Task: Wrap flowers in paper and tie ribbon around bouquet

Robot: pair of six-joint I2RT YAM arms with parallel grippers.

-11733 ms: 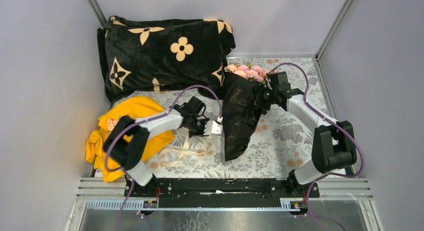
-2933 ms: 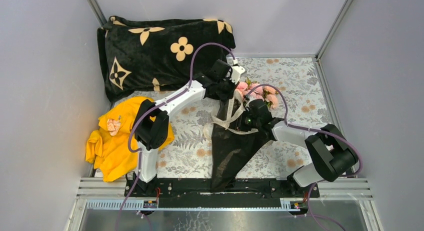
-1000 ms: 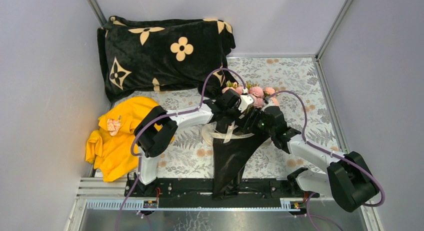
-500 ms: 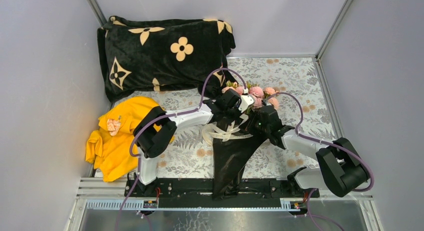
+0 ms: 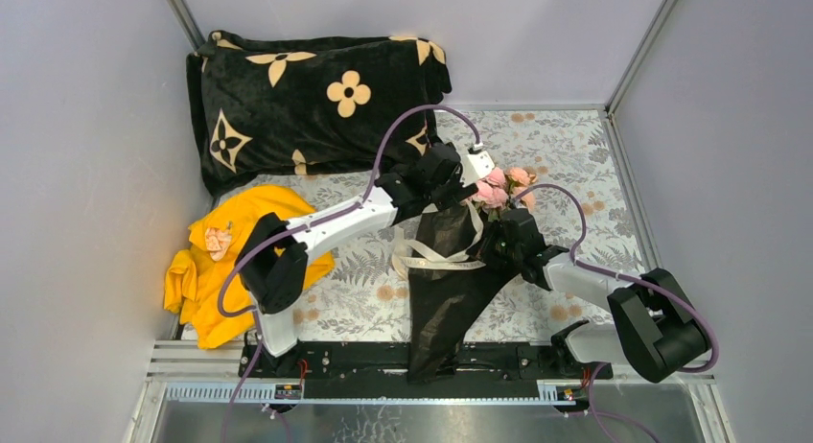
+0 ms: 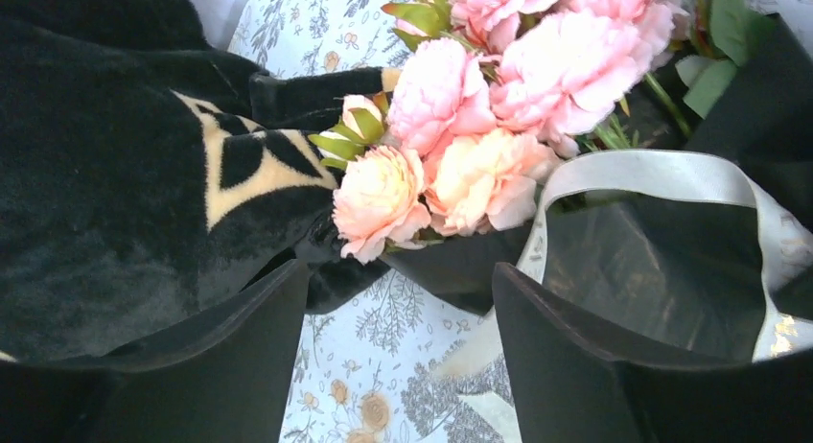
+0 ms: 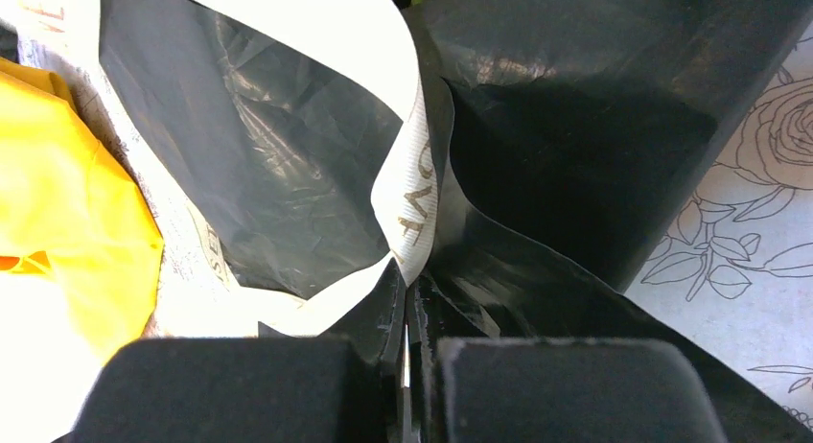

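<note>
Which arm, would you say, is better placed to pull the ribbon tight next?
Right, likely: the right hand is shut on the ribbon, while the left hand is open and empty beside the flowers.

Plain grey walls enclose a floral-patterned tabletop.

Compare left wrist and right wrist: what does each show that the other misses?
Left wrist only: roses, blanket, left gripper open and empty. Right wrist only: yellow cloth, right gripper shut on the ribbon. Both: ribbon, black paper, floral table cover.
</note>
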